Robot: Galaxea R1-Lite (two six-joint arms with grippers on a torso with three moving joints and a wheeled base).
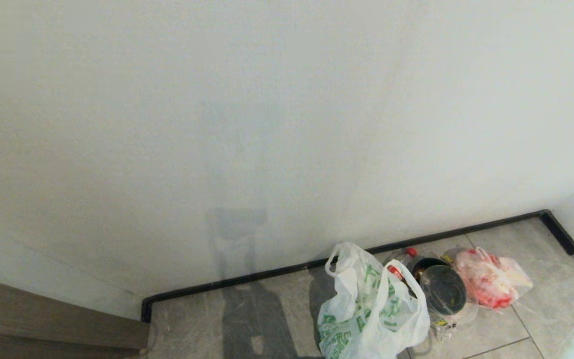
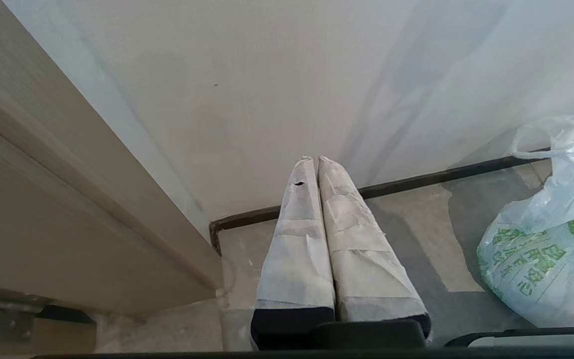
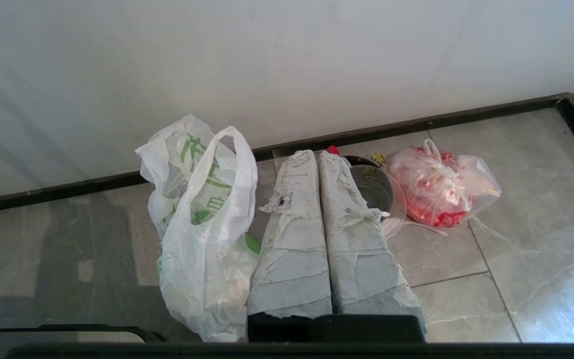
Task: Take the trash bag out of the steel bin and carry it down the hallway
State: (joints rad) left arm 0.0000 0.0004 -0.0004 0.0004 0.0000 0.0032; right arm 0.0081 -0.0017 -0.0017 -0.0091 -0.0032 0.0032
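a: where does the trash bag point(image 1: 372, 310) stand?

b: it stands on the floor tiles point(image 1: 536, 309) of the hallway, close to the black baseboard point(image 1: 267, 273) of the pale wall point(image 1: 247, 124). it is outside any bin, upright and a little slumped.

a: how does the trash bag look?

b: it is thin white plastic, much crinkled, with a green printed pattern on the sides. two loop handles stand up at the top, and the mouth between them is open.

a: what is next to it?

b: just beside it is a round dark container point(image 1: 444, 294) under clear plastic. whether this is the steel bin, one cannot tell. a bottle with red cap point(image 1: 406, 255) leans behind it at the baseboard. further toward the wall corner lies a translucent bag with red contents point(image 1: 491, 279), touching the container or nearly so.

a: and the grippers?

b: the right gripper point(image 3: 317, 155) hangs above the floor, between the trash bag and the container in the right wrist view. its taped fingers point(image 3: 294, 224) are pressed together and hold nothing. the left gripper point(image 2: 315, 159) is off to the side near a wooden door frame point(image 2: 68, 209), its wrapped fingers also closed together and empty. the trash bag appears only at the edge of its view.
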